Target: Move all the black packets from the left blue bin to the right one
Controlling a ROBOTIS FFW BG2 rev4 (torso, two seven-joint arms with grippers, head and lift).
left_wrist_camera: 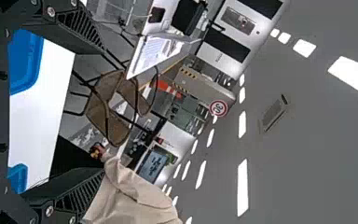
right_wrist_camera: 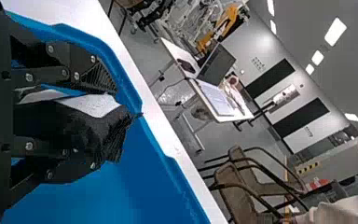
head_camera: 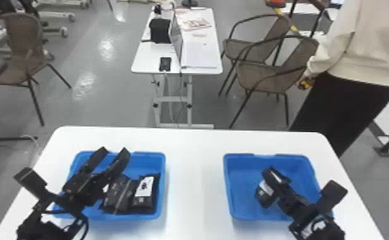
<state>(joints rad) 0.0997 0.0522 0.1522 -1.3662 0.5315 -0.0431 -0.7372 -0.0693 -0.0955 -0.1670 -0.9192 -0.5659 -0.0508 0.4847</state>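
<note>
Packets (head_camera: 117,195) look light and pliable, best pinched mid-body; left gripper (head_camera: 113,151) spreads empty, right gripper (right_wrist_camera: 106,126) releases a labelled packet (right_wrist_camera: 85,138).

1. The number "30" stands out on a round, red-rimmed white sign (left_wrist_camera: 218,108), seen beside a pale panel (left_wrist_camera: 203,85) in the left wrist view.
2. The right wrist view also catches the sign's "30".

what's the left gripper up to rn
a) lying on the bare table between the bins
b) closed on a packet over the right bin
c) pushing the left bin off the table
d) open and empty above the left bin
d, since the left gripper has its two fingers spread with nothing between them, above the left blue bin where black packets lie.
</note>
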